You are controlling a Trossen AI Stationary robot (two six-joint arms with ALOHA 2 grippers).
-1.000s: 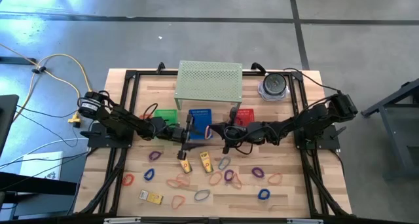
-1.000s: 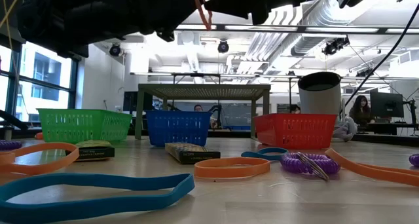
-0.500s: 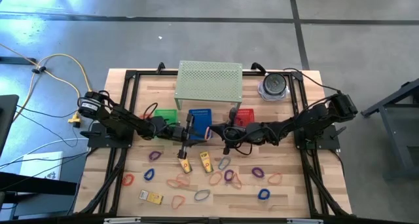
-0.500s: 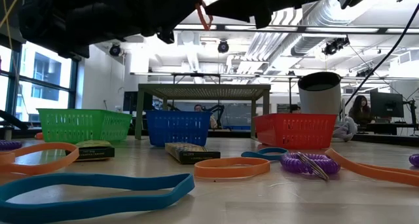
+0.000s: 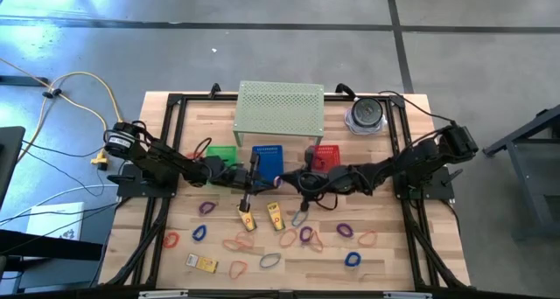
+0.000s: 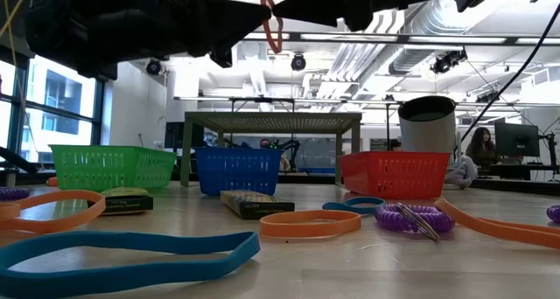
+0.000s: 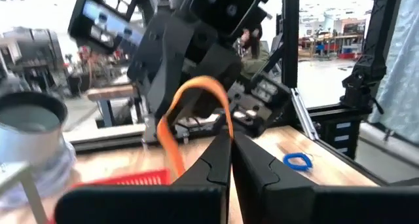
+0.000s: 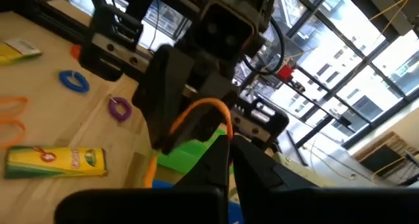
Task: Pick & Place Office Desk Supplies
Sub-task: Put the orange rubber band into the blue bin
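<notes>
Jaws: both pairs are pinched narrow on the same orange band [image 6: 272,19]. Left wrist view shows the left fingers [image 7: 219,160] closed with the band [image 7: 190,112] looping up from their tips. Right wrist view shows the same for the right fingers [image 8: 220,160], with the band [image 8: 203,112] arching between them and the opposite gripper.

Position: left gripper [image 5: 255,178] and right gripper [image 5: 293,181] meet tip to tip over mid-table, in front of the blue basket [image 5: 268,156]. The band is held in the air between them, well clear of the wood.

Change over the last second: in the low view the band first hung from the right arm's end with the left arm's bulk short of it. The left arm has since closed that gap and now reaches the band. In the high view the right gripper has crept slightly toward the left one.

Reading (judgement): this is a handover caught mid-way, probably right to left, with neither side yet released. You should watch for one jaw pair opening. If both pull while pinched, the band will stretch and may snap free.

Task status: this band is in no basket yet. Green [image 6: 112,166], blue and red [image 6: 394,174] baskets sit ahead of the shelf [image 5: 280,109]. Many bands and three packets, e.g. [image 5: 276,215], lie on the table, so most of the job remains.
</notes>
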